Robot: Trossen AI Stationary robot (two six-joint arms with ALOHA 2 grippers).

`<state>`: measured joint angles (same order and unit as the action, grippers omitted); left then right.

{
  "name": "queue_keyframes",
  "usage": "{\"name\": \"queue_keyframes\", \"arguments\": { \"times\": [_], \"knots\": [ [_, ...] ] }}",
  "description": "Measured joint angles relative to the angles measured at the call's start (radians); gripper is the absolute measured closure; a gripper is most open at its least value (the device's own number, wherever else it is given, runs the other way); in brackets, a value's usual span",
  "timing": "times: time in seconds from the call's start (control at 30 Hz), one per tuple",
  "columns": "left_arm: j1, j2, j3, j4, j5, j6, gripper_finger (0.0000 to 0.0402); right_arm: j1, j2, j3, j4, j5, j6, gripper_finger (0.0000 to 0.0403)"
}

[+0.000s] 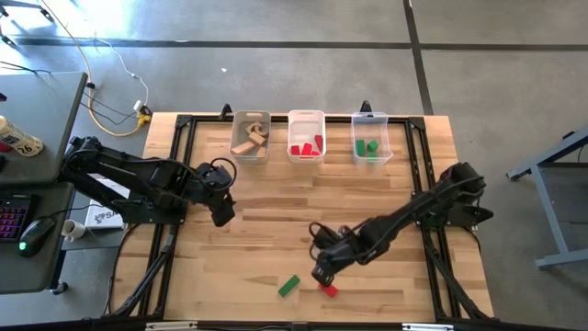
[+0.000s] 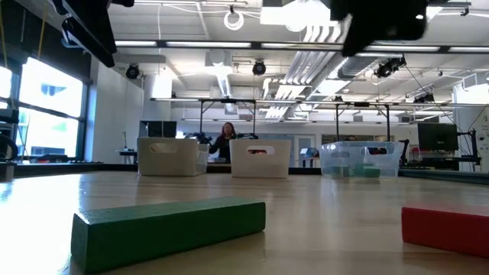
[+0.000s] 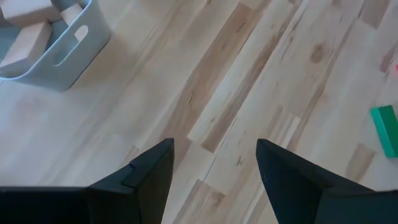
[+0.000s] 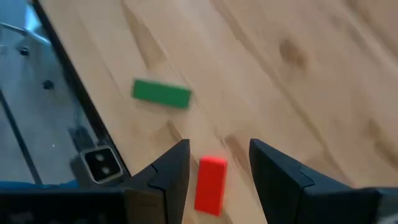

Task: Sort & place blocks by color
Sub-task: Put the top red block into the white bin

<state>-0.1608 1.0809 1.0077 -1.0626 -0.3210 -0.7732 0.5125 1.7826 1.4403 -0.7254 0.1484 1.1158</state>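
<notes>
Two blocks lie flat on the table near its front edge: a green block (image 1: pixel 288 286) (image 2: pixel 168 229) (image 4: pixel 161 93) and a red block (image 1: pixel 328 290) (image 2: pixel 447 229) (image 4: pixel 210 185). My right gripper (image 1: pixel 322 273) (image 4: pixel 219 146) hangs open above the red block and points steeply down. The block shows between its fingers, clear of both. My left gripper (image 1: pixel 223 213) (image 3: pixel 214 146) is open over bare table at the centre left, with nothing between its fingers. The green block (image 3: pixel 387 127) also shows at the edge of the left wrist view.
Three translucent bins stand in a row at the far edge: one with plain wood blocks (image 1: pixel 250 136) (image 3: pixel 56 43), one with red blocks (image 1: pixel 306 136), one with green blocks (image 1: pixel 371 138). A person (image 2: pixel 227 141) shows far behind the table. A black frame rail (image 4: pixel 68 93) runs along the table's front edge.
</notes>
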Motion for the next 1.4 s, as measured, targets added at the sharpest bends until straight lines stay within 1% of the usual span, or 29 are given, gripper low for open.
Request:
{"name": "queue_keyframes", "arguments": {
  "times": [0.17, 0.33, 0.63, 0.73, 0.93, 1.03, 1.13, 1.4],
  "knots": [
    [0.000, 0.000, 0.000, 0.000, -0.005, -0.010, 0.0188, 0.046, 0.048, 0.000, -0.027, 0.001, 0.115, 0.0250],
    [0.000, 0.000, 0.000, 0.004, -0.005, -0.010, 0.0188, 0.080, 0.088, 0.000, -0.050, -0.005, 0.186, 0.0250],
    [0.000, 0.001, 0.000, 0.007, -0.005, -0.021, 0.0188, 0.120, 0.130, 0.000, -0.018, -0.012, 0.185, 0.0249],
    [0.000, 0.001, 0.000, 0.007, -0.013, -0.028, 0.0188, 0.124, 0.141, 0.000, 0.007, -0.011, 0.181, 0.0238],
    [0.000, 0.001, 0.000, 0.008, -0.032, -0.028, 0.0188, 0.125, 0.189, 0.000, 0.071, -0.013, 0.193, 0.0193],
    [0.000, 0.001, 0.000, 0.008, -0.032, -0.028, 0.0188, 0.125, 0.212, -0.001, 0.072, -0.055, 0.198, 0.0178],
    [0.000, 0.001, 0.000, 0.008, -0.032, -0.028, 0.0188, 0.125, 0.233, -0.001, 0.074, -0.072, 0.239, 0.0174],
    [0.000, 0.001, 0.000, 0.009, -0.035, -0.028, 0.0188, 0.125, 0.277, -0.001, 0.121, -0.102, 0.257, 0.0176]
  ]
}}
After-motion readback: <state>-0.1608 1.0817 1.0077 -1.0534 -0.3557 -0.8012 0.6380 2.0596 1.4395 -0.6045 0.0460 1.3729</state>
